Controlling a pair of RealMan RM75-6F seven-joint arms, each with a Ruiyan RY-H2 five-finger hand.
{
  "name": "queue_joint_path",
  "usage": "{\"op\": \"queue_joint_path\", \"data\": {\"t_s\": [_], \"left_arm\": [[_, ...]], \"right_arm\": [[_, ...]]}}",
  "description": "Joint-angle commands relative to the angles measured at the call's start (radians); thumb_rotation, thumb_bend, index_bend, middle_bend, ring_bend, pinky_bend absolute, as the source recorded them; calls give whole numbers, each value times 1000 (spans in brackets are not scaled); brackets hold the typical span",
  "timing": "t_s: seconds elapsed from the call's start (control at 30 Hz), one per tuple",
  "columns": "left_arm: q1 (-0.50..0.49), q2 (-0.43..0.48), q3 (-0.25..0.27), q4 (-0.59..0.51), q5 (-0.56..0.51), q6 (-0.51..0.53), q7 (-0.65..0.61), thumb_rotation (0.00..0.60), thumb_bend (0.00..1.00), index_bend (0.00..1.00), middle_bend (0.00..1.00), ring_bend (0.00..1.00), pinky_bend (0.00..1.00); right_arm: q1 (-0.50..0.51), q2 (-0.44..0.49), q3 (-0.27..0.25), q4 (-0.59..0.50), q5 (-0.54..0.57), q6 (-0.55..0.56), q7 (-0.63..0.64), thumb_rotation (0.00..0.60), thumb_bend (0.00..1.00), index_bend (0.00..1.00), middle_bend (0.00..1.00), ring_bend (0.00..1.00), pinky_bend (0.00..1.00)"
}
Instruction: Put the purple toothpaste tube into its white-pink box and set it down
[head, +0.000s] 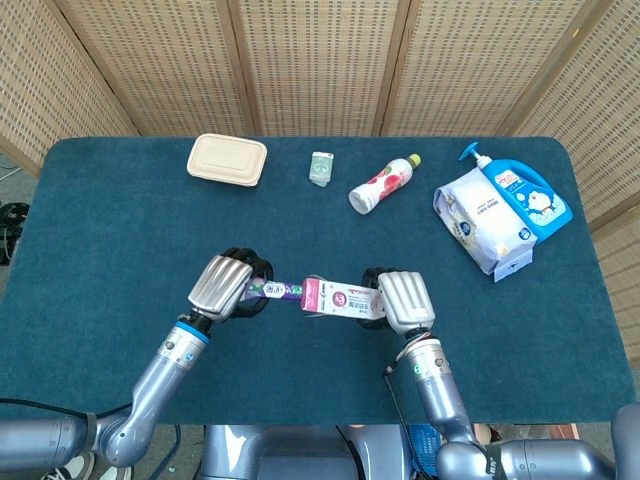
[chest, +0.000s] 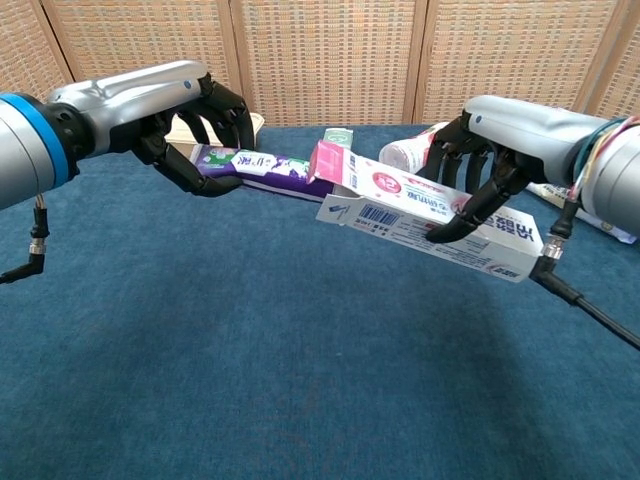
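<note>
Left hand (head: 226, 284) clamped around the tail end of the purple toothpaste tube (chest: 258, 168), fingers wrapped over it, held above the table (head: 100, 230). Tube runs out toward 3 o'clock from that hand, roughly level, its far end at the open mouth of the white-pink box (chest: 425, 210); can't tell how far inside it sits. Pink end flap sticks up at the box mouth. Right hand (head: 398, 300) clamped on the box from above, thumb (chest: 441, 234) pressed on its barcode side, fingers on the far side; box tilts down toward 4 o'clock in chest view, also off the table.

Rest, along the far edge in head view: beige lidded container (head: 227, 159) at 11 o'clock, small green-white packet (head: 321, 167) at 12, bottle with red-pink label (head: 383, 184) lying on its side at 1, white wipes pack (head: 481, 219) at 2 o'clock, lying against the blue pump bottle (head: 527, 196). Woven screen panels (head: 320, 60) behind the table.
</note>
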Motion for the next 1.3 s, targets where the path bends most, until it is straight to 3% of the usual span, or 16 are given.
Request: {"op": "queue_joint_path", "data": {"t_s": [0.03, 0.5, 0.63, 0.8, 0.9, 1.3], "left_arm": [[-6, -15, 1, 7, 2, 3, 8, 600, 473, 725, 524, 298, 294], [-38, -108, 7, 42, -1, 22, 65, 600, 458, 696, 485, 266, 258], [-39, -118, 11, 48, 13, 31, 70, 600, 400, 638, 382, 198, 196], [-35, -113, 15, 51, 25, 28, 55, 600, 299, 487, 186, 60, 25], [-32, -108, 14, 56, 39, 30, 43, 600, 243, 416, 100, 3, 0], [-14, -73, -4, 43, 72, 38, -28, 600, 166, 293, 27, 0, 0]], "right_arm": [[2, -3, -2, -5, -4, 2, -4, 600, 214, 610, 549, 493, 495], [13, -20, -2, -23, -8, 11, -17, 600, 215, 610, 551, 494, 497], [14, -21, 0, -29, -6, 12, -15, 600, 216, 610, 551, 494, 497], [14, -22, 2, -29, -2, 13, -11, 600, 215, 610, 551, 494, 498], [13, -22, 3, -27, 2, 12, -5, 600, 216, 610, 551, 494, 497], [10, -15, 20, -29, 12, 12, 19, 600, 216, 610, 551, 494, 497]]}}
